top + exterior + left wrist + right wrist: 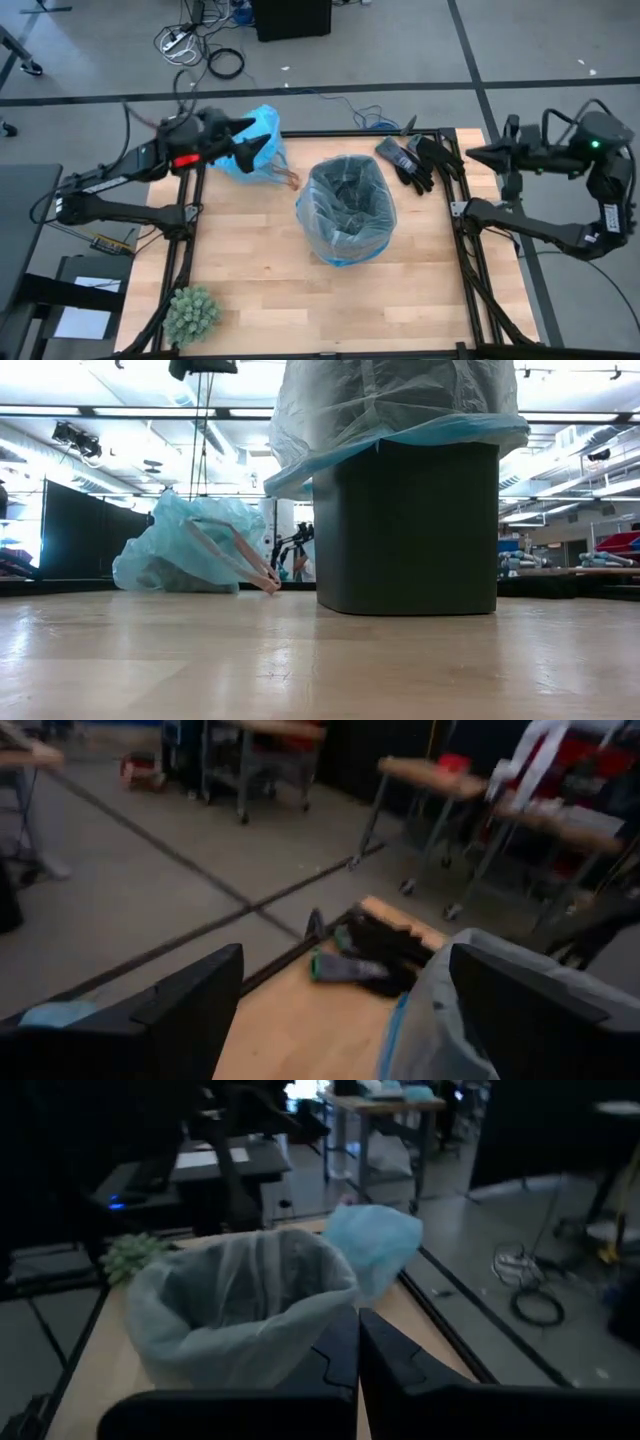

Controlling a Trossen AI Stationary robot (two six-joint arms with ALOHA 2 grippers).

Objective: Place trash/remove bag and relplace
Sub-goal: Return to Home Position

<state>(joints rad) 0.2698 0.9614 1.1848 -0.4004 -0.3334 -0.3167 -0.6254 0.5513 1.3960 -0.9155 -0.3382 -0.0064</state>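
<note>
The bright sky-blue bag (266, 148) lies crumpled on its side at the table's far left part, its pinkish drawstrings (250, 565) trailing toward the bin. My left gripper (255, 135) hovers open over the bag's left side; its wrist view (346, 955) looks across the table. The dark bin (405, 525) stands mid-table, lined with a paler grey-blue bag (347, 205). My right gripper (470, 153) is moving, shut, off the table's right edge, pointing at the bin (358, 1320). No loose trash is in view.
Black gloves (413, 160) lie at the far right corner, and they also show in the left wrist view (365, 955). A green spiky plant ball (190, 312) sits at the near left corner. Bare wood (400, 300) lies near of the bin. Black frame rails edge the table.
</note>
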